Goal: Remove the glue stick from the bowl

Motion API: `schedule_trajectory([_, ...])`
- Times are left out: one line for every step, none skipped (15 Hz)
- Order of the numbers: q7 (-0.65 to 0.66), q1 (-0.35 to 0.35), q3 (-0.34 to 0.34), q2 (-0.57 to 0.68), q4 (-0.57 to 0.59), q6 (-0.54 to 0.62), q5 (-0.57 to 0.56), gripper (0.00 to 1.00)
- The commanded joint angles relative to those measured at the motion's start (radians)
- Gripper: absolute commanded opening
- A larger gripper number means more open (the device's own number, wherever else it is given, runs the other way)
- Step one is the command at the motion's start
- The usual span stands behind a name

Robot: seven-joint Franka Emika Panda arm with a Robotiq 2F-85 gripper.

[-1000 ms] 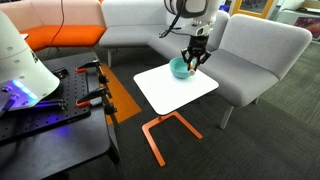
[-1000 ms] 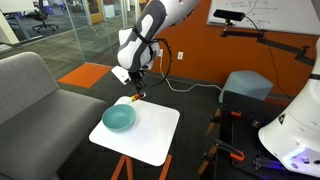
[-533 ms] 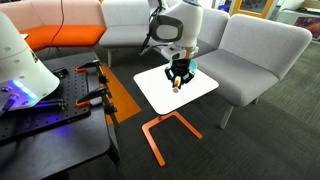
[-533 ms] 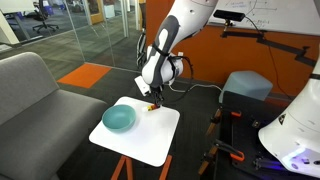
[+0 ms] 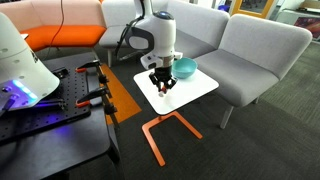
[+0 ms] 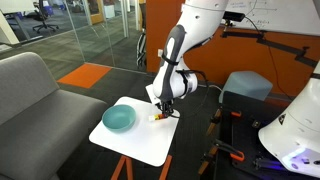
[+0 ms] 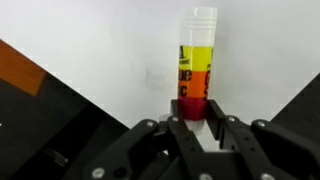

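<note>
The glue stick (image 7: 194,62), with a clear cap, a yellow and orange label and a red base, sticks out from my gripper (image 7: 193,122), whose fingers are shut on its red end. In both exterior views my gripper (image 5: 162,86) (image 6: 160,114) holds it low over the white table (image 5: 200,88) (image 6: 140,140), clear of the bowl. The teal bowl (image 5: 185,67) (image 6: 118,118) sits on the table to one side of the gripper and looks empty.
Grey sofas (image 5: 255,55) (image 6: 30,90) surround the small white table, which stands on an orange frame (image 5: 160,130). A black bench with equipment (image 5: 50,120) stands close by. The table's near edge (image 7: 80,95) shows in the wrist view.
My gripper has carried the glue stick away from the bowl, across the table toward its opposite corner, and lowered it close to the tabletop.
</note>
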Motion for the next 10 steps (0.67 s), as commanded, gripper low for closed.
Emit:
schedule_trajectory([-0.041,-0.094,0.093,-0.012,-0.047,0.101,0.020,0.08])
schedule_trajectory([-0.037,-0.108,0.107,-0.010,-0.056,0.123,0.014,0.08])
schedule_trajectory([-0.037,-0.130,0.125,-0.009,-0.062,0.143,0.007,0.08])
schedule_trajectory([-0.035,-0.138,0.131,-0.008,-0.069,0.153,0.002,0.08])
schedule_trajectory([-0.033,-0.145,0.134,-0.010,-0.076,0.162,-0.003,0.08])
schedule_trajectory([-0.028,-0.137,0.122,-0.011,-0.081,0.161,-0.005,0.08])
schedule_trajectory([-0.027,-0.139,0.118,-0.009,-0.083,0.160,-0.006,0.56])
schedule_trajectory([-0.026,-0.137,0.114,-0.009,-0.087,0.161,-0.007,0.58])
schedule_trajectory([-0.023,-0.127,0.104,-0.012,-0.094,0.162,-0.006,0.64])
schedule_trajectory([-0.023,-0.124,0.101,-0.017,-0.099,0.165,-0.006,0.73])
